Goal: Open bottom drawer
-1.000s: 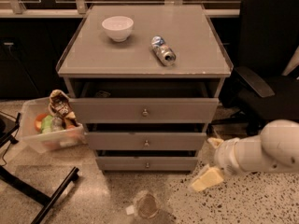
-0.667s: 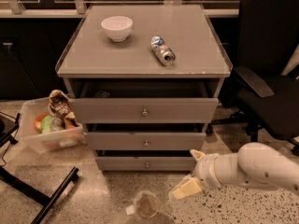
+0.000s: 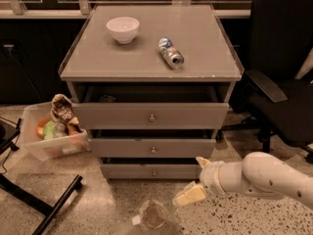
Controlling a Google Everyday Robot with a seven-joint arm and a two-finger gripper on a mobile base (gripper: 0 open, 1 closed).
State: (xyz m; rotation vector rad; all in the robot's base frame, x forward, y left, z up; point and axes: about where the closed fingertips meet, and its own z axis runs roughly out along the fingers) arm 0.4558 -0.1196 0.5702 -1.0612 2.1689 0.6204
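The bottom drawer (image 3: 132,171) is the lowest, narrowest grey front of the cabinet, with a small round metal knob (image 3: 154,172) in its middle. Its front stands nearly flush below the middle drawer (image 3: 122,148). My gripper (image 3: 195,178) is low at the right, just off the bottom drawer's right end, on a white arm (image 3: 264,176) that comes in from the right. Its two cream fingers (image 3: 188,195) are spread apart and hold nothing. It is to the right of the knob and does not touch it.
The top drawer (image 3: 117,115) is pulled out a little. A white bowl (image 3: 122,29) and a lying can (image 3: 170,53) are on the cabinet top. A plastic bin of snacks (image 3: 46,148) sits at the left, a black chair (image 3: 283,82) at the right, a clear cup (image 3: 154,217) on the floor.
My arm has moved left and reached in toward the right end of the bottom drawer. The drawers have not moved.
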